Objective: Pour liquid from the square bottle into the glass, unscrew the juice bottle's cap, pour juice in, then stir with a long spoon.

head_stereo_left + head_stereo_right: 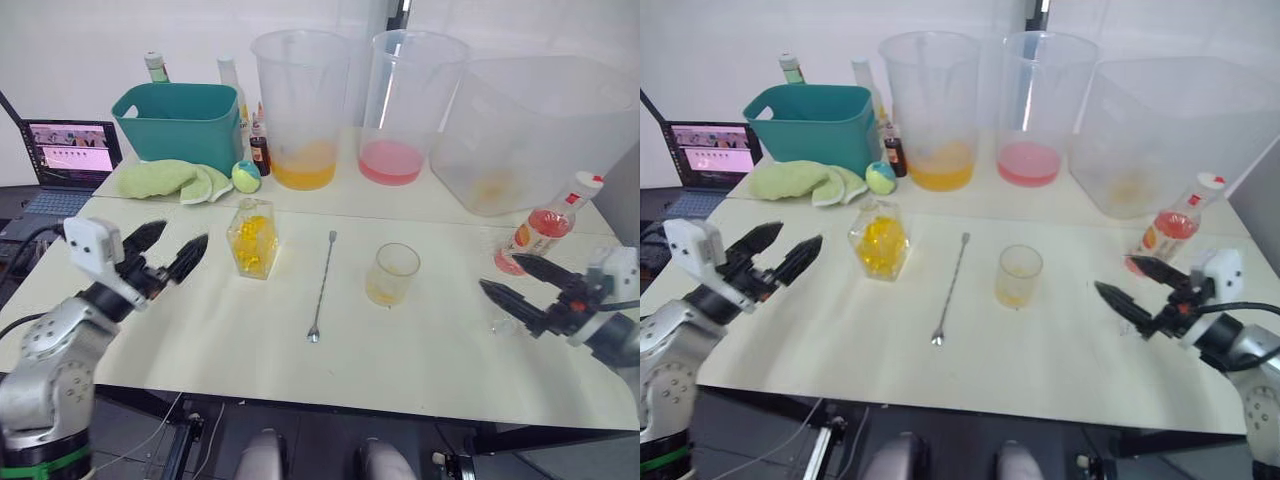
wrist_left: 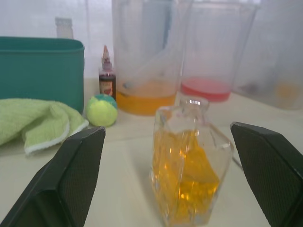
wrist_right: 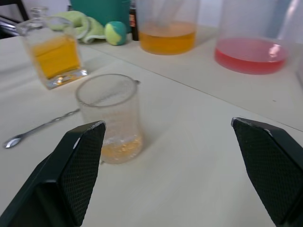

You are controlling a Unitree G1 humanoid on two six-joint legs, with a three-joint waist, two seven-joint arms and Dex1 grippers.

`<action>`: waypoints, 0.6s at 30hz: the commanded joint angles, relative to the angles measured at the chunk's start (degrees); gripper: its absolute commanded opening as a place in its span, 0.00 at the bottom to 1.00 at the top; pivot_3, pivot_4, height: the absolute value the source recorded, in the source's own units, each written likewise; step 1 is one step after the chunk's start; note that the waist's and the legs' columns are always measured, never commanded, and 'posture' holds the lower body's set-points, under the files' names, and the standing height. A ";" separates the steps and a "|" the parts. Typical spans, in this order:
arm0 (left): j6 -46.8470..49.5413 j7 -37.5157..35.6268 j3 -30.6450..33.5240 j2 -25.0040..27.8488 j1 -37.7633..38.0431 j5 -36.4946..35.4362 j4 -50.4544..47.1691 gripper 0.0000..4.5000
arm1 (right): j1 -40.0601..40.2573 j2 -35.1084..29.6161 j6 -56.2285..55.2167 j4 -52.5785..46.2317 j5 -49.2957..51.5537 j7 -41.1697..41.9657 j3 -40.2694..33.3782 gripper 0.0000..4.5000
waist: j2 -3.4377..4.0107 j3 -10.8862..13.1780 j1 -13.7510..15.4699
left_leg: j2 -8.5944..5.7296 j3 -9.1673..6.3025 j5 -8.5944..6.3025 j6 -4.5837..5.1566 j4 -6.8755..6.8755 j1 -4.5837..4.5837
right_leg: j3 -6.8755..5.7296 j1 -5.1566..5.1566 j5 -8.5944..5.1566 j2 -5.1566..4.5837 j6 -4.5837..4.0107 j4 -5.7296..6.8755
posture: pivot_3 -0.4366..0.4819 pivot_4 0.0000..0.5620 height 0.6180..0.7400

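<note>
Apparently first pour done; juice bottle [image 1: 546,224] next.
Both pincers gape empty: left gripper [image 1: 168,252] beside square bottle [image 1: 252,237], right gripper [image 1: 524,288] near the capped bottle at desk's right edge; glass [image 1: 392,273] mid-desk.

A pale cream table [image 1: 420,350] carries a squat clear glass square bottle [image 1: 251,238] of yellow liquid, a thin silver long spoon [image 1: 322,287] lying flat, and a small clear glass [image 1: 391,274] with a little yellow liquid. A slim plastic juice bottle [image 1: 548,224] stands near the right edge. At the back: a teal plastic bin [image 1: 180,121], green cloth [image 1: 174,180], a yellow-green ball [image 1: 246,176], a small dark brown bottle [image 1: 260,145] and three translucent buckets [image 1: 301,105] (orange, pink, faintly yellow inside).
</note>
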 commanded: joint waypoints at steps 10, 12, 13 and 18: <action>-14.58 -11.58 2.48 0.69 9.20 4.90 12.10 0.99 | 5.21 -1.51 -10.08 12.53 -6.19 2.07 -7.74 1.00 | -0.03 0.01 -0.37 | 0.01 0.32 0.02 -0.02 -0.46 0.38 | 0.28 0.14 -0.03 -0.01 -0.03 -0.20 | 0.48 0.27 0.92; -17.03 -11.84 3.88 0.86 9.92 5.78 15.61 0.99 | 5.61 -1.62 -11.69 15.70 -6.67 2.39 -9.01 1.00 | -0.03 0.01 -0.61 | 0.03 0.35 0.02 -0.02 -0.50 0.42 | 0.31 0.13 -0.03 0.00 -0.04 -0.20 | 0.48 0.27 0.92; -18.40 -12.38 4.52 1.22 10.27 6.23 17.57 0.99 | 5.80 -1.75 -12.35 17.00 -6.77 2.53 -9.52 1.00 | -0.03 0.01 -0.71 | 0.03 0.37 0.02 -0.02 -0.53 0.45 | 0.32 0.14 -0.03 0.00 -0.05 -0.20 | 0.48 0.27 0.92; -20.88 -13.48 5.79 2.31 10.73 6.27 20.43 0.99 | 6.03 -1.93 -14.05 19.92 -6.88 2.92 -10.25 1.00 | -0.04 0.01 -1.02 | 0.07 0.59 0.02 -0.02 -0.68 0.67 | 0.52 0.18 -0.05 0.01 -0.06 -0.22 | 0.48 0.27 0.92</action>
